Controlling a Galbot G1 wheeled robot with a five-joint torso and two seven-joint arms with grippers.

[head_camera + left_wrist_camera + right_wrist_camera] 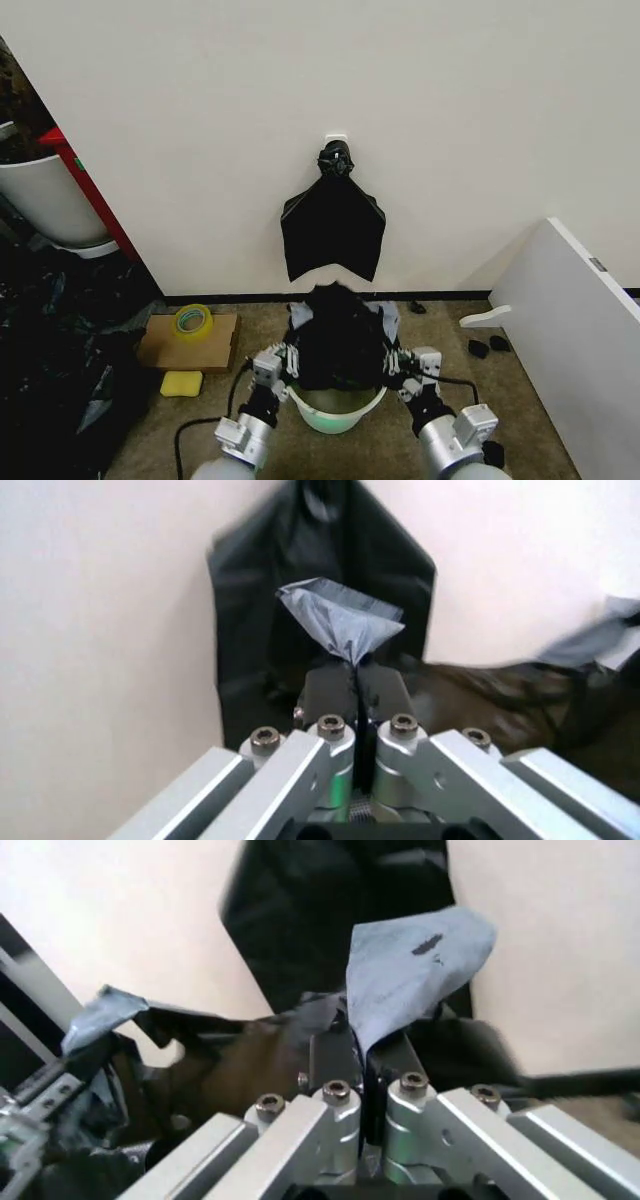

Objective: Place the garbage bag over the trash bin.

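The garbage bag [338, 338] is a wrinkly black bag held stretched above the trash bin [336, 410], a round pale green bucket with a white rim, on the floor between my arms. My left gripper [285, 358] is shut on the bag's greyish rim [345, 626] at the bag's left side. My right gripper [392, 360] is shut on the rim [415, 967] at the bag's right side. The bag's body hangs over the bin's mouth and hides most of the bin's opening.
A flat fan-shaped black bag bundle [333, 228] hangs on the wall behind. A cardboard piece [190, 342] with a tape roll [193, 319] and a yellow sponge [181, 383] lie left. Black plastic heap [50, 370] far left; white board [570, 320] right.
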